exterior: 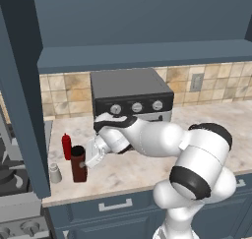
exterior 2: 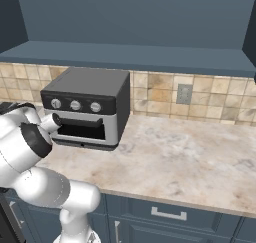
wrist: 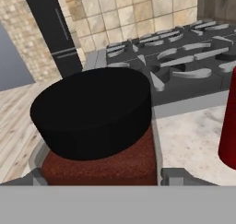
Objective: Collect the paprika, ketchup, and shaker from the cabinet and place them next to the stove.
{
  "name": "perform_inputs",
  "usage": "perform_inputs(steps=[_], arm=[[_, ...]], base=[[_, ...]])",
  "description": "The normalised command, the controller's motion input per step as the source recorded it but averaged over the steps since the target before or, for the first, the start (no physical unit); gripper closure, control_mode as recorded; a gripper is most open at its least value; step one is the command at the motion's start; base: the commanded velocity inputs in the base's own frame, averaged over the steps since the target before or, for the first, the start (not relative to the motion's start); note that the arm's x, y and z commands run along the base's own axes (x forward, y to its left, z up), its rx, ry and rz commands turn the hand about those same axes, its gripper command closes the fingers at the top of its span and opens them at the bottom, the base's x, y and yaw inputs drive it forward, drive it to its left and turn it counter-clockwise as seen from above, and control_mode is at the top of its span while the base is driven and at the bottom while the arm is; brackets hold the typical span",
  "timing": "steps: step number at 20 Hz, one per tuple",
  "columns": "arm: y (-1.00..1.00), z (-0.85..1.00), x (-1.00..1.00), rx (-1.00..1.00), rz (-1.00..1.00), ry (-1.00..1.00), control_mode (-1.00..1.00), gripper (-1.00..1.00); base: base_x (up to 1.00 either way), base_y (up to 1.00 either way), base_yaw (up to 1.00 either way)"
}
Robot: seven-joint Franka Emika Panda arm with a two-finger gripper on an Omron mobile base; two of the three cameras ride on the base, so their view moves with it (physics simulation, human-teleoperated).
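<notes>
Now you see the gripper (exterior: 88, 159) at the paprika (exterior: 78, 165), which stands upright on the counter (exterior: 147, 169) near its left end. In the hand view the black-capped paprika sits between the two fingers (wrist: 177, 176), whose tips flank its dark red body; the jaws stand wide around the jar, but you cannot tell whether they press on it or have let go. The ketchup (exterior: 66, 146) stands just behind the paprika, a little to its left, close to it but apart. The shaker (exterior: 55, 173) stands left of the paprika, near the counter's front edge, beside the dark cabinet side panel (exterior: 22, 110). The stove (wrist: 184, 57) lies just past the counter's left end, its grates beyond the paprika's cap in the hand view. To the right and farther back on the counter, against the tiled wall (exterior 2: 200, 94), sits the toaster oven (exterior: 132, 96).
</notes>
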Motion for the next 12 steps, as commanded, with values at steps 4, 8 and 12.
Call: perform_inputs(steps=[4, 8, 12], arm=[[0.00, -0.15, 0.00, 0.00, 0.00, 0.00, -1.00, 1.00], [0.00, -0.14, -0.01, 0.00, 0.01, -0.01, -1.00, 1.00], [0.00, -0.10, -0.13, 0.00, 0.01, 0.00, -1.00, -1.00]], base=[[0.00, 0.00, 0.00], [0.00, 0.00, 0.00], [0.00, 0.00, 0.00]])
